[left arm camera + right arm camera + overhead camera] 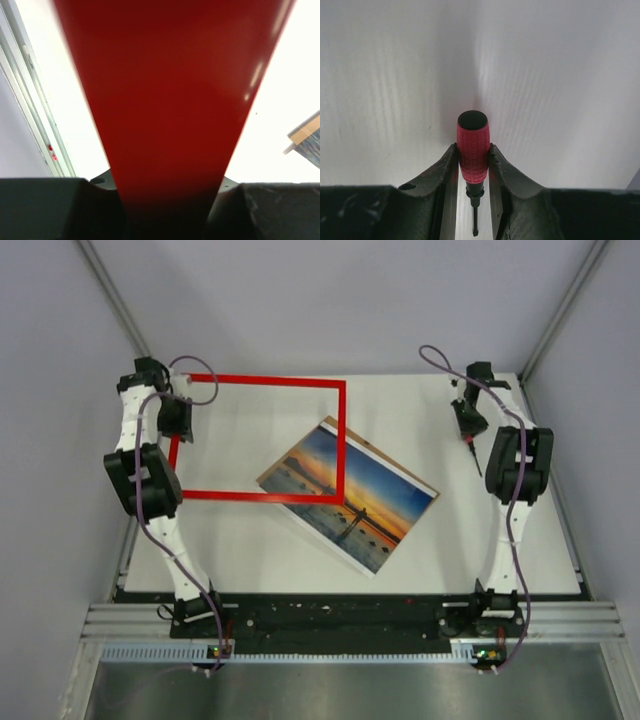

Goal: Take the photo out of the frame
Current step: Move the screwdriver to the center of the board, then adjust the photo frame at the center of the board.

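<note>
Red frame (270, 379) in left tool (177, 420) overlaps photo (375, 495); right tool (472, 148) grips screwdriver (472, 131).

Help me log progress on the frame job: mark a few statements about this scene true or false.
1. The left gripper grips the red frame. True.
2. The photo sits inside the frame. False: it lies on the table, overlapped only by one frame corner.
3. The right gripper is empty. False: it holds a red-handled screwdriver.
4. The brown backing board lies under the photo. True.
</note>
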Motion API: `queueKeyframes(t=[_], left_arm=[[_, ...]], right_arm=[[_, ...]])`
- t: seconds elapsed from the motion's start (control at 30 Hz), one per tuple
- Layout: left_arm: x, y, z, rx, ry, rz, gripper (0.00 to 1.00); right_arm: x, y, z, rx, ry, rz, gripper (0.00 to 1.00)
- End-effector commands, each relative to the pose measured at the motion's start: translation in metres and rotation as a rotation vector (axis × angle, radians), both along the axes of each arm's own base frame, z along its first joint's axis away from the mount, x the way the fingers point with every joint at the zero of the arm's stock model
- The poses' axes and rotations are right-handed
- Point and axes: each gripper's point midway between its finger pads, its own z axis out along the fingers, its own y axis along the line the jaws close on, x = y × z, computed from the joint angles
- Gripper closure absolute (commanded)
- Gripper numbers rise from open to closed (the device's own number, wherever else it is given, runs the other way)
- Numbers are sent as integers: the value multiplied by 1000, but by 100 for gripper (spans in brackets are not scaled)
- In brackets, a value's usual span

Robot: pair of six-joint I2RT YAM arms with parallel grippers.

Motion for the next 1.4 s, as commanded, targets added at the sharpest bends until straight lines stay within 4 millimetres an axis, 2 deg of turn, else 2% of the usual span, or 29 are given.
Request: queueKeyframes(t=[0.0,0.13,0.23,0.37,0.53,0.63,0.8,0.9,0.93,1.0,1.07,1.13,1.27,1.37], left_arm=[[11,-4,10,-71,-48,30,100],[12,-3,2,-85,-34,39,100],[12,-3,-4,-101,-17,47,100],[13,-4,-10,-107,-3,50,100],[11,-5,-16,-116,15,52,100],[11,-7,-19,-134,23,61,100],[13,-7,-22,-175,19,89,100],[14,-6,-25,-181,21,102,100],[14,-6,-26,-181,22,101,100],[14,-4,-28,-172,29,100,100],[14,-2,-31,-164,33,104,100],[14,-1,-35,-159,41,110,100],[11,0,-42,-159,64,120,100],[10,1,-43,-151,72,119,100]], right_arm=[[24,-17,5,-48,-40,-54,94],[26,-19,0,-50,-24,-54,84],[23,-17,2,-37,-18,-48,64],[22,-9,20,1,-43,-29,34],[18,5,56,73,-91,2,10],[13,11,75,93,-117,23,6],[2,20,97,85,-144,55,5],[-11,42,109,133,-152,144,5],[-19,60,112,147,-149,200,5],[-36,82,122,172,-155,282,5],[-56,105,124,201,-146,369,5],[-78,126,115,223,-116,437,5],[-110,161,107,262,-86,550,5],[-124,174,97,267,-54,585,5]])
